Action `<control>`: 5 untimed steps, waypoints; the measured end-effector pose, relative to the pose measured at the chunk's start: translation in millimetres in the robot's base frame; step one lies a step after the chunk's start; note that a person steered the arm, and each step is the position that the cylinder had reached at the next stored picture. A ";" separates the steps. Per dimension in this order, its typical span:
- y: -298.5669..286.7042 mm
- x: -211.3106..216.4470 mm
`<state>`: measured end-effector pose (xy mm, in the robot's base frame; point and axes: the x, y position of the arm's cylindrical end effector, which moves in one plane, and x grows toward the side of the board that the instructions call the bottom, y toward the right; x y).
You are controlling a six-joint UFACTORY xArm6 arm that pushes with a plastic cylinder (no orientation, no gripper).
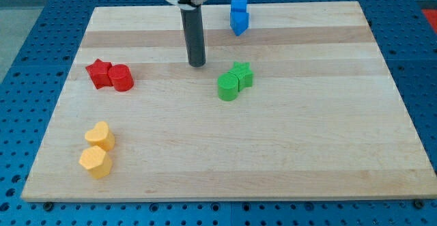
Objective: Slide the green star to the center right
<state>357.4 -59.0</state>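
My tip [197,63] stands left of the green star [242,74] – apart, no claw or writing visible

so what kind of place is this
Probably a robotics lab bench: a wooden board lies on a blue perforated table, small coloured blocks like the green star sit on it, and my tip rests to the star's left.

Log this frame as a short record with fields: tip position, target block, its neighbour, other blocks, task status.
tip: my tip rests on the board, up and to the view's left of the green pair, touching no block
target: green star, near the centre
neighbour: green cylinder, touching the star
others: red star, red cylinder, two blue blocks, two yellow blocks
status: star not yet at centre right
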 end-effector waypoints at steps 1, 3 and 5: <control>0.0 -2.0; 0.0 -1.3; 0.0 5.9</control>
<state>363.3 -59.0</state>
